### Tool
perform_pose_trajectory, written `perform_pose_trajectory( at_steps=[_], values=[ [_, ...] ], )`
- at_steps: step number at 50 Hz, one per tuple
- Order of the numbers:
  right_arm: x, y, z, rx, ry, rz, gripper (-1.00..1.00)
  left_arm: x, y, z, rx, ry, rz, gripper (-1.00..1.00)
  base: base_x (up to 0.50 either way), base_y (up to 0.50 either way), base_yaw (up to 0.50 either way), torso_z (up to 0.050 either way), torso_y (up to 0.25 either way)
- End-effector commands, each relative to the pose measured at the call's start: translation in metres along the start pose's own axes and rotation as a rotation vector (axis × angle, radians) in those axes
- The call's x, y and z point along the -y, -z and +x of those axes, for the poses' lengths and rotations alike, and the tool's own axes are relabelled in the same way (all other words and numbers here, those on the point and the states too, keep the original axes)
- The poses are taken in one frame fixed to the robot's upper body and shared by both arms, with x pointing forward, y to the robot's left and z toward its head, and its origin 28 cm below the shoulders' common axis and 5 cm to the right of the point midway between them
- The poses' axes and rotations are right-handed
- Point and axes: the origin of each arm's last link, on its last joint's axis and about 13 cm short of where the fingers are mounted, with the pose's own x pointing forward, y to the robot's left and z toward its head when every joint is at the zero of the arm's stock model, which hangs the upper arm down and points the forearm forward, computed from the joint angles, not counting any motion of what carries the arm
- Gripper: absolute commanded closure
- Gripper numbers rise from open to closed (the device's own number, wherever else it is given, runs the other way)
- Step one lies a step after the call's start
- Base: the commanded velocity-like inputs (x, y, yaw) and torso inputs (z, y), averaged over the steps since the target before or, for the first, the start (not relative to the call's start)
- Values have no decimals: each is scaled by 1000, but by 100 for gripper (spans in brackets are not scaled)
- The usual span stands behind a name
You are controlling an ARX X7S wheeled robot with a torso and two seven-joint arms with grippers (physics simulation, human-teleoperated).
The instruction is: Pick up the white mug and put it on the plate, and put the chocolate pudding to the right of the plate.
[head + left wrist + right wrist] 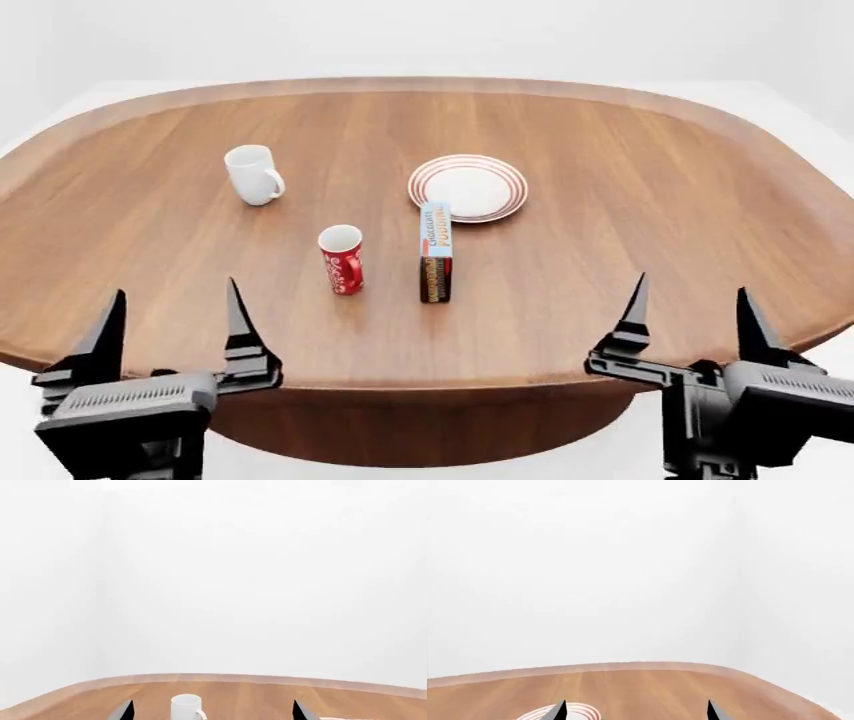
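The white mug point(252, 174) stands upright on the table's far left, handle toward the right; it also shows in the left wrist view point(186, 707), ahead between the jaws. The red-ringed plate point(469, 187) lies at the table's middle; its rim shows in the right wrist view point(575, 712). The chocolate pudding carton point(435, 250) stands on edge just in front of the plate. My left gripper point(174, 312) is open and empty at the near left edge. My right gripper point(689, 305) is open and empty at the near right edge.
A red mug point(342, 259) with white lettering stands left of the pudding carton, between the left gripper and the white mug. The round wooden table point(641, 180) has bare wood to the right of the plate. White walls lie behind.
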Motion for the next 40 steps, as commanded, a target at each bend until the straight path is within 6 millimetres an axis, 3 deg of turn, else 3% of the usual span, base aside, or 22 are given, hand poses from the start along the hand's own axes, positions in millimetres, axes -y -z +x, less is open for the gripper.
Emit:
perform_pose_trajectory(
  at_steps=[1, 11, 31, 40],
  values=[
    [21, -49, 9, 249, 116, -15, -100, -21, -49, 6, 247, -85, 62, -100, 0, 0, 0, 0, 0],
    [40, -89, 10, 436, 232, 5, -100, -42, -91, 7, 464, -200, 119, -100, 0, 0, 0, 0, 0],
    [47, -125, -3, 624, 237, 52, -100, -64, -119, -4, 609, -265, 186, -100, 32, 0, 0, 0, 0],
    [46, -129, -8, 641, 217, 71, -100, -66, -124, -8, 626, -286, 191, -100, 438, 0, 0, 0, 0]
  ],
)
